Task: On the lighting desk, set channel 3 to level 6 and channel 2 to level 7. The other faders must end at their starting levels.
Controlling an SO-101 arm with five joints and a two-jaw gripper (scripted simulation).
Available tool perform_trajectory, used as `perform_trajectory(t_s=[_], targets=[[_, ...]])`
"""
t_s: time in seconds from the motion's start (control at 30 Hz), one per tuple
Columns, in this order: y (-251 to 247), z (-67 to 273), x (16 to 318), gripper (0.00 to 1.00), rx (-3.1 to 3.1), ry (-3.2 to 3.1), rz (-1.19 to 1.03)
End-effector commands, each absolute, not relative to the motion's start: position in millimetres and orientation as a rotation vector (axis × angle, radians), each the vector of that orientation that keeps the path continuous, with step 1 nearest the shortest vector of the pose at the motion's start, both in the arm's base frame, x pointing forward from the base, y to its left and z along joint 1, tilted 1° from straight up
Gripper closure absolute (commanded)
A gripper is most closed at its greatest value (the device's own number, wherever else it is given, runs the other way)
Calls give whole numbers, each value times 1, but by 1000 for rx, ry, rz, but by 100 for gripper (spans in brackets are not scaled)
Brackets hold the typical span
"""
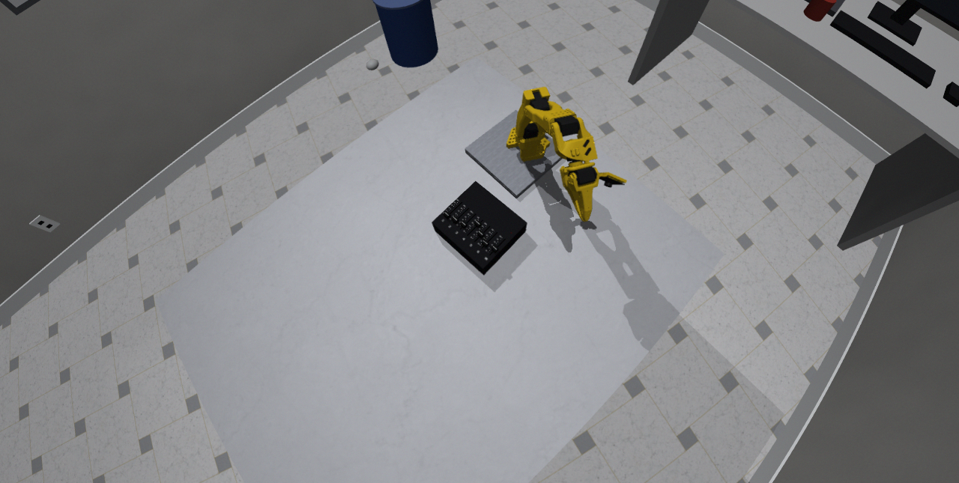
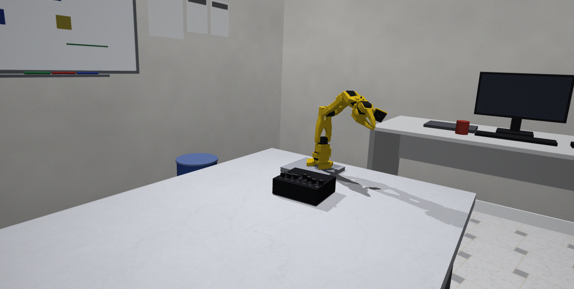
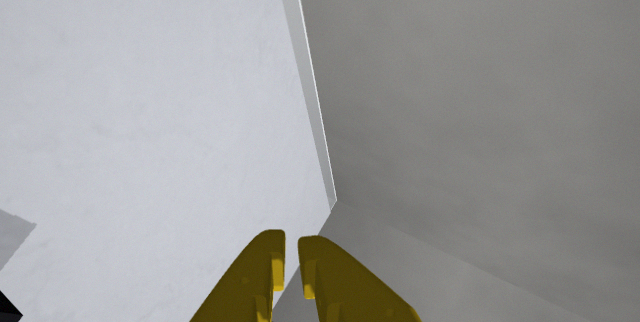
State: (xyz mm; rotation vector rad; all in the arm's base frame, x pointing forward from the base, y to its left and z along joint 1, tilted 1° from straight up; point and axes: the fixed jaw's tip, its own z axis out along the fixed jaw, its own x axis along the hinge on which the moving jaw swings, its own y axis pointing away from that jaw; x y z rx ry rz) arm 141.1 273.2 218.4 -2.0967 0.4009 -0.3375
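Gripper [image 1: 586, 219] [image 2: 374, 127] [image 3: 292, 238] fingers are pressed together, nothing pinched, high above the white table [image 1: 375, 359] [image 2: 200, 239] [image 3: 150, 87]. Beyond them, the black fader box [image 1: 496, 212] [image 2: 294, 191] [image 3: 6, 312] sits just beside the gray base plate [image 1: 492, 155] [image 2: 289, 166]. Probably the approach is in hand; next, swing over and lower towards channel 3's or 2's fader.

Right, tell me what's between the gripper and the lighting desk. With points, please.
Nothing stands between the gripper [image 1: 585, 219] [image 2: 374, 127] [image 3: 291, 237] and the lighting desk [image 1: 494, 212] [image 2: 298, 191] [image 3: 6, 309]; the top view shows only tabletop [image 1: 402, 359] [image 2: 180, 239] [image 3: 150, 87] with the arm's shadow across it.
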Motion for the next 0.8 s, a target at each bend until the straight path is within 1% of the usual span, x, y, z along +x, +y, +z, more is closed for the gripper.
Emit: perform_trajectory(t_s=[0.0, 0.2, 0.37, 0.43, 0.5, 0.77], targets=[[254, 207, 156, 100, -2183, 363, -427], [214, 184, 182, 100, -2395, 279, -555], [178, 168, 195, 100, -2574, 195, -603], [164, 162, 199, 100, -2641, 159, -605], [164, 162, 199, 100, -2641, 159, -605], [115, 143, 202, 100, -2858, 19, -545]])
